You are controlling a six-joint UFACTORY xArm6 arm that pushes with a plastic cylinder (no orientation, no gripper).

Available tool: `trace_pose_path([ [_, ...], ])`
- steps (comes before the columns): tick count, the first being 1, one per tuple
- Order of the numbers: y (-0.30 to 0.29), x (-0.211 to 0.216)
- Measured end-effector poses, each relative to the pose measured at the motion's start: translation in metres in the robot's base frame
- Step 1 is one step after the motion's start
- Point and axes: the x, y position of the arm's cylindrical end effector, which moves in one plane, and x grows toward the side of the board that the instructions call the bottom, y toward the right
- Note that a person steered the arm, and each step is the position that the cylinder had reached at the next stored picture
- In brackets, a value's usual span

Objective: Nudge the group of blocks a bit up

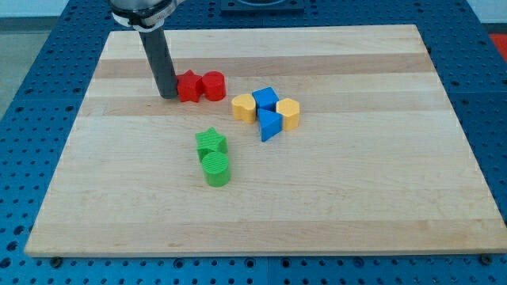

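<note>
My tip rests on the board at the upper left, touching the left side of a red star block. A red cylinder sits right against the star's right side. To the right lies a cluster: a yellow block, a blue cube, a yellow block and a blue triangular block. Below the middle a green star sits just above a green cylinder, the two touching.
The wooden board lies on a blue perforated table. The arm's dark rod rises from the tip toward the view's top left.
</note>
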Motion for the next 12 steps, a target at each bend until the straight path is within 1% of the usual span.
trace_pose_path([
  [1, 0.011, 0.036],
  [2, 0.018, 0.041],
  [4, 0.073, 0.043],
  [6, 0.112, 0.08],
  [7, 0.145, 0.101],
  [9, 0.15, 0.129],
  [10, 0.154, 0.152],
  [11, 0.189, 0.151],
  [12, 0.189, 0.151],
])
